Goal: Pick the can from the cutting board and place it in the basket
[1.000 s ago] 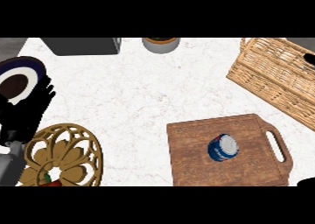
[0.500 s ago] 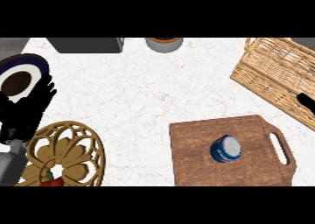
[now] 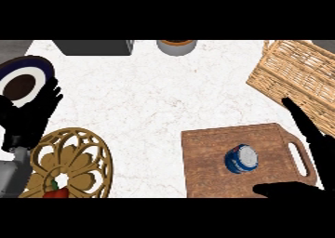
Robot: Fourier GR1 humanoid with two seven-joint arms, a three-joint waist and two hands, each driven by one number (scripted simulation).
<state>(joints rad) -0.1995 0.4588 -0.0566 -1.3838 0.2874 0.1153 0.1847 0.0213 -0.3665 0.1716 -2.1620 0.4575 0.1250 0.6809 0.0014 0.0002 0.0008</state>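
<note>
At the worktop's near edge, the robot's right hand (image 3: 320,160) spreads wide and grasps nothing, its straight fingers (image 3: 298,120) reaching past the right side of the wooden cutting board (image 3: 211,160) and its thumb (image 3: 280,189) jutting left across the board's near right corner. The blue-and-white can (image 3: 241,158) stands upright on the board, near its middle, left of the hand and not touched by it. The board's handle slot (image 3: 302,160) lies on its right side, not covered by the hand. At the near left corner of the worktop rests a gilt openwork trivet (image 3: 70,162), with something small and red (image 3: 53,194) at its near rim; what it is cannot be told. Just beyond the trivet, by the left edge, the left hand (image 3: 23,116) rests relaxed with fingers up, holding nothing, its grey forearm (image 3: 7,174) coming in from the lower left. Behind it, at the left edge, sits a dark blue plate (image 3: 9,73) with a white ring and a brown centre. A woven wicker basket (image 3: 304,76) occupies the far right corner, well apart from the can. Along the far edge stand a grey box (image 3: 95,46) and a round grey container (image 3: 177,46) with a brown top.
</note>
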